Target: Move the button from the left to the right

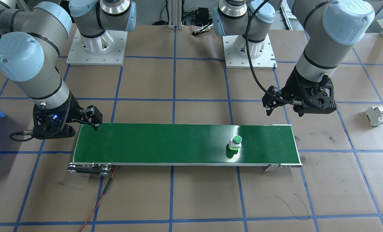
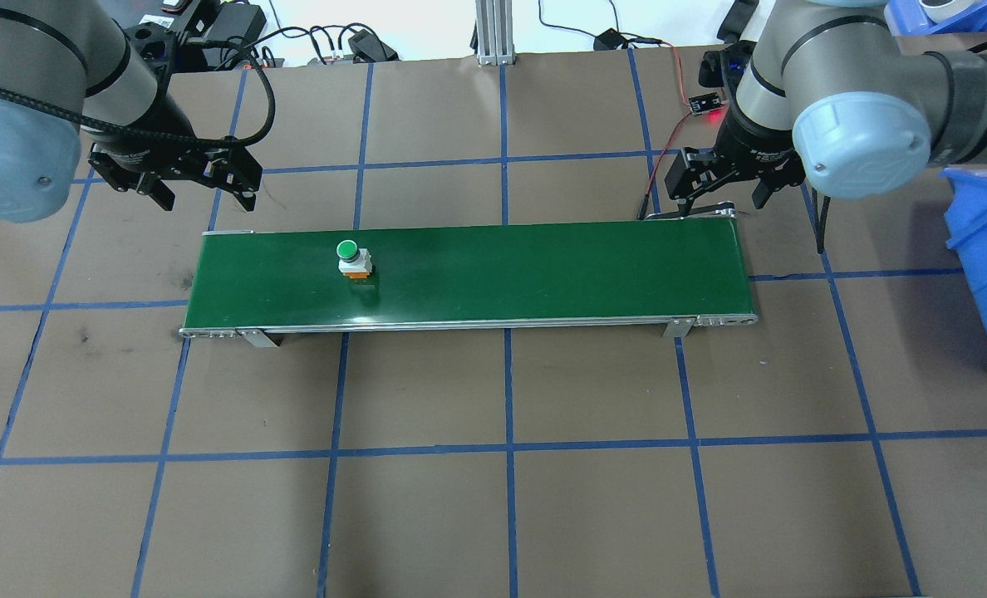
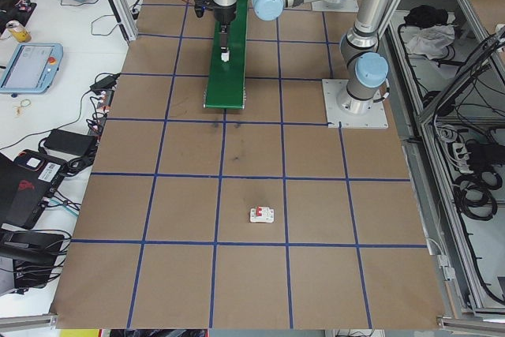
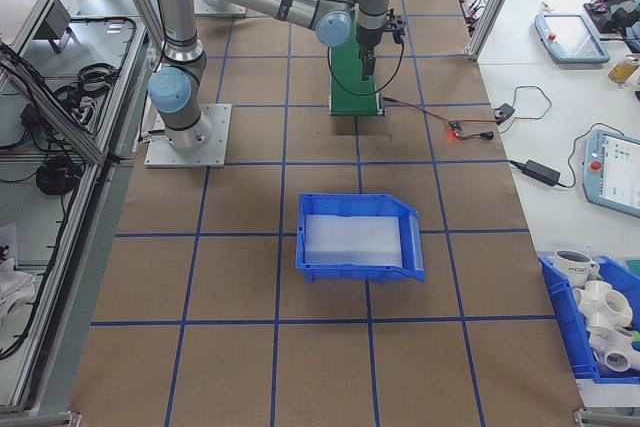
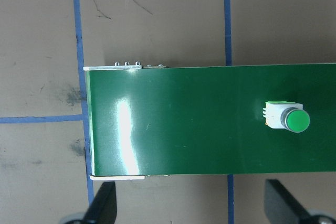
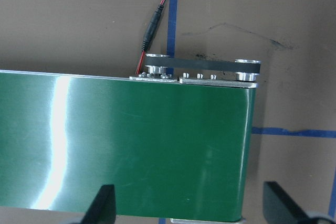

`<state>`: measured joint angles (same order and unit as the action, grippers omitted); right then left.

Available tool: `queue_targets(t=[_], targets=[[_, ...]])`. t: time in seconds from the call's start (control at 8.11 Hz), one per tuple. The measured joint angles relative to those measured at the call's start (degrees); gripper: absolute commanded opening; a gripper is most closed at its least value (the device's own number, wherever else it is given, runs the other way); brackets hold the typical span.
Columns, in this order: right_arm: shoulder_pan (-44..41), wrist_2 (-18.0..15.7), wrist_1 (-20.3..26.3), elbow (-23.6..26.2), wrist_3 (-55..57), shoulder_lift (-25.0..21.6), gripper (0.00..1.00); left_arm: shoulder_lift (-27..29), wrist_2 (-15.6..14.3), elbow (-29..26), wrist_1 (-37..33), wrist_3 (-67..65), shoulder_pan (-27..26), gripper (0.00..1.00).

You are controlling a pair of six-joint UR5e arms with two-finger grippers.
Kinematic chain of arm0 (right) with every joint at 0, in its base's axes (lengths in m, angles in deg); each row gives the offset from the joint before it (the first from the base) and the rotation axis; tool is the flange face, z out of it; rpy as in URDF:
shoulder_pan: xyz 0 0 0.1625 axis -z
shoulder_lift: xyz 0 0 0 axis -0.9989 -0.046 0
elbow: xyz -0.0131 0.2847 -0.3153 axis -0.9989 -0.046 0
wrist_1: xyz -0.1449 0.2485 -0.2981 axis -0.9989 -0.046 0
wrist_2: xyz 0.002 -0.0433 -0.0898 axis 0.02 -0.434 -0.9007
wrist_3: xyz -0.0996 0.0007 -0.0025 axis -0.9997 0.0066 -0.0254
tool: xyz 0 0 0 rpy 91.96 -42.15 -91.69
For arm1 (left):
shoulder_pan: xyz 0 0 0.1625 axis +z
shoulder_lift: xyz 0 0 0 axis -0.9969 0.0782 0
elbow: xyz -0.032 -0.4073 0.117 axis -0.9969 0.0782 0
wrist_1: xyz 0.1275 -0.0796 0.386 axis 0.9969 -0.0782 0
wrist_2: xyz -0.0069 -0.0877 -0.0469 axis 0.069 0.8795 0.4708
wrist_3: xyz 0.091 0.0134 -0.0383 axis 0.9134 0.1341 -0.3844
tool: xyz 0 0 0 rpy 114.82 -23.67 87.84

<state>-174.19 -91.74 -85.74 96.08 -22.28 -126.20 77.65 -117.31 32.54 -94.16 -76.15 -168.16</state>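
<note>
Inventory: one button point(image 2: 348, 257), one green conveyor belt point(image 2: 543, 270), one circuit breaker point(image 1: 377, 115), my two grippers. Button is standing upright on the belt's left portion, ahead of my left gripper point(image 2: 196, 184), clear of its wide-open, empty jaws. My right gripper point(image 2: 719, 189) is hovering open and empty over the far right end.

One green-capped push button point(image 2: 348, 256) stands on one green conveyor belt point(image 2: 543, 270). Two robot arms reach over the table, each with one two-finger gripper: the left gripper point(image 2: 203, 193) and the right gripper point(image 2: 722, 198). One white circuit breaker point(image 1: 377, 115) with a red lever lies on the brown table point(image 2: 502, 498). Two blue bins show: one empty bin point(image 4: 360, 237) on the table, one bin of white fittings point(image 4: 592, 327) beside it.
</note>
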Motion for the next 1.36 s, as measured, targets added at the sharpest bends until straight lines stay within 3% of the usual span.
queue_targets(t=[0.49, 1.36], targets=[[0.0, 1.9, -3.2, 1.4, 1.5, 1.2, 0.98, 0.8, 3.0, 0.0, 0.1, -1.1, 0.3, 1.0], [-0.8, 5.0, -3.5, 2.7, 5.4, 1.0, 0.97, 0.9, 3.6, 0.2, 0.0, -1.3, 0.5, 1.0]])
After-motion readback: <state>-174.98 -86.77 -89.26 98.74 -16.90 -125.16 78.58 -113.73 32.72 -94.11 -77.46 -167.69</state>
